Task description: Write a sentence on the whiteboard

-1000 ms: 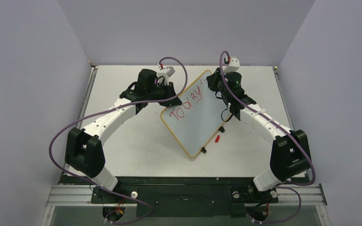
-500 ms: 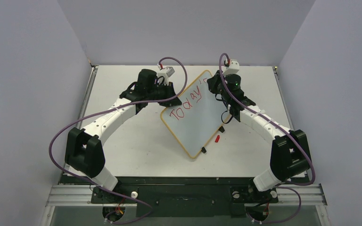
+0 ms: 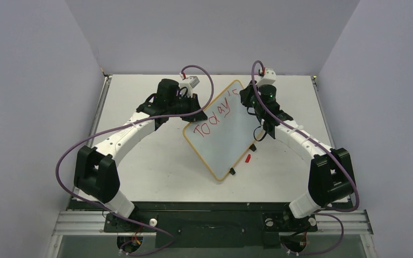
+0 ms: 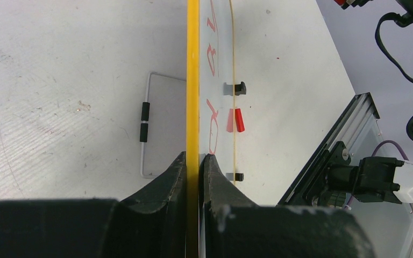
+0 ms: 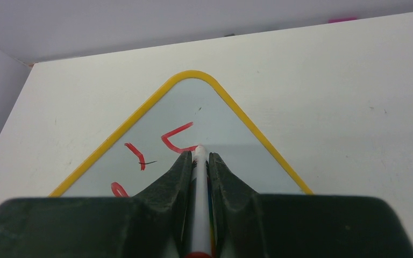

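The whiteboard [image 3: 227,148] with a yellow frame stands tilted in mid-table, one corner pointing far. My left gripper [image 3: 194,114] is shut on its left edge; in the left wrist view the jaws [image 4: 193,156] pinch the yellow frame [image 4: 193,80]. The sentence [image 3: 213,117] reads "Today'" in red, with a partial "s" stroke near the far corner [image 5: 175,137]. My right gripper [image 3: 246,101] is shut on a white marker [image 5: 200,183], whose tip touches the board [image 5: 231,129] at the end of that stroke.
A red marker cap [image 3: 248,158] lies on the table right of the board, also in the left wrist view [image 4: 239,119]. Two black clips [image 3: 253,147] [image 3: 232,171] sit on the board's lower right edge. A wire stand [image 4: 145,122] lies behind the board.
The start of an "s" has appeared after "Today'". My right gripper has moved with the marker. The left arm has not moved.
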